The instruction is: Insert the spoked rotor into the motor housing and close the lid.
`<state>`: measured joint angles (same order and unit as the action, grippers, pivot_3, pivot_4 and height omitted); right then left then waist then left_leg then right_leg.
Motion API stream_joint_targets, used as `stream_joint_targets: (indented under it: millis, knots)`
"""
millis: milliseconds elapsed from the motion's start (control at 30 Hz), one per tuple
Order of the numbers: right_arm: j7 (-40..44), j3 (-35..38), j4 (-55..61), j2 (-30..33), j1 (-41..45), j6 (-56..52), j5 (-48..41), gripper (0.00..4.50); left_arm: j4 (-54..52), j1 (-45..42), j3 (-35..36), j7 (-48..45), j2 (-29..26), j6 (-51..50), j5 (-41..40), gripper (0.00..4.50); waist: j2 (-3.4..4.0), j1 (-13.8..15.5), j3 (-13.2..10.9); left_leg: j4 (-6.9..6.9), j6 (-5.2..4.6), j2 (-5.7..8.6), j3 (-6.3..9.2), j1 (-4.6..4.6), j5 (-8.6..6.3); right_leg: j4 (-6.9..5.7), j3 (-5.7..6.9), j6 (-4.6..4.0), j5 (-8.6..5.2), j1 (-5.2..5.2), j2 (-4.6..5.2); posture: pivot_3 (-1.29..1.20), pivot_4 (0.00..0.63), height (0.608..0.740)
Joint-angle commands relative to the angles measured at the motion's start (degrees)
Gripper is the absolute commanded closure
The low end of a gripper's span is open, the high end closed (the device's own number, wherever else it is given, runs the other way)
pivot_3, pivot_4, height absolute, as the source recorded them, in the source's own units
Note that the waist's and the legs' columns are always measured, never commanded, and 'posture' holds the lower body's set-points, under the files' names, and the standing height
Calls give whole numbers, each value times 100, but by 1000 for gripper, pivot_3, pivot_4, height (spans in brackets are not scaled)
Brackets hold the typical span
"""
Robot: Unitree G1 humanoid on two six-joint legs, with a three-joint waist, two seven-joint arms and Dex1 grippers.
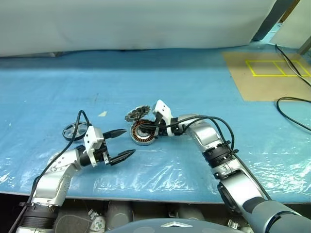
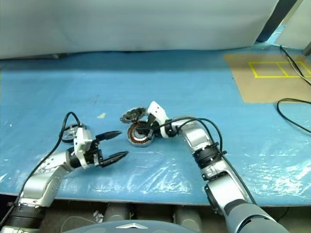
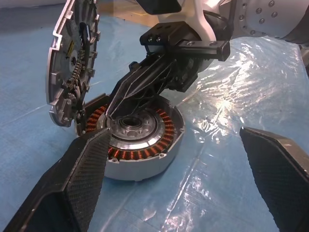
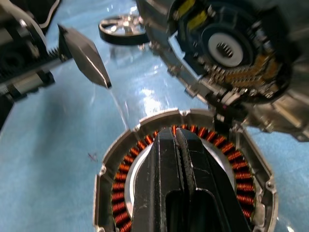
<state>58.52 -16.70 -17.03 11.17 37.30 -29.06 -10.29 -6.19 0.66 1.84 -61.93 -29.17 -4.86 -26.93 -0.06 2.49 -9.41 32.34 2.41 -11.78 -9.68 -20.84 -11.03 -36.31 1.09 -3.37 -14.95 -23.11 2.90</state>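
Observation:
The motor housing [image 1: 142,132] lies on the blue sheet with its copper windings facing up. Its lid [image 1: 137,113] stands tilted on edge at the housing's far rim, toothed face toward the housing [image 4: 193,145]. My right gripper [image 1: 138,129] is shut with nothing held, its tips over the housing's pale hub [image 3: 130,123]. The spoked rotor [image 1: 75,130] lies flat to the left, behind my left wrist. My left gripper [image 1: 129,141] is open and level, a little left of the housing and pointing at it, with nothing between its fingers [image 3: 82,179].
A brown board [image 1: 272,77] with yellow tape lines lies at the back right, with black cables [image 1: 291,104] across and beside it. A white sheet [image 1: 136,22] hangs along the table's far side. The table's front edge [image 1: 146,199] is close below both arms.

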Motion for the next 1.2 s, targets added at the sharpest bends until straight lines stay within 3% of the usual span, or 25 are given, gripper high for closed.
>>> stream_joint_targets:
  millis: [33, 300, 467, 633, 833, 967, 1200]
  knots:
    - [140, 18, 357, -22, 129, -87, -210, 4487, 91, 4, 36, -53, 32, 112, -48, 0, 0, -3, 0, 0, -6, -1, 0, -7, 4, -2, 3, 9, 6, -6, -1, 0, 150, 740]
    - [-170, -787, -195, 165, -18, 606, 776, 4487, 337, 78, 57, -163, 55, 339, -23, 0, 0, 2, 0, -8, 4, -2, 0, -16, -2, 0, 16, 10, 6, -11, 1, 0, 150, 740]
    - [-247, -1152, -390, 355, 0, 1042, 1276, 4487, 372, 116, 77, -176, 53, 371, -32, 0, -1, 4, 0, -8, 4, -1, 0, 31, -3, 2, 8, -1, -3, 28, 1, 0, 150, 740]
    - [-200, -594, -154, 84, -21, 760, 631, 4487, 257, 112, 58, -124, 59, 304, -45, 0, 0, 11, 0, -9, -3, -1, -4, 80, -7, 11, 1, 0, -4, 75, 5, 0, 150, 740]
    - [-101, 199, 122, -121, 173, 170, -200, 4487, 228, 77, 42, -99, 81, 272, -55, 0, 0, 12, -1, -13, 2, -2, -10, 41, -3, 22, 0, -2, -3, 42, 3, 0, 150, 740]
    - [-30, 236, 200, -30, 224, 97, -256, 4487, 274, 99, 68, -131, 77, 304, -63, 0, 0, 7, 0, -13, -9, -3, -9, -10, 6, 28, 9, 22, 14, 1, 1, 0, 150, 740]
    - [61, -260, 265, 123, -22, 311, 95, 4487, 281, 98, 93, -132, 73, 283, -82, 0, -1, 9, 0, -20, 2, -6, -8, -16, -1, 32, 24, 23, 15, 0, 0, 0, 150, 740]
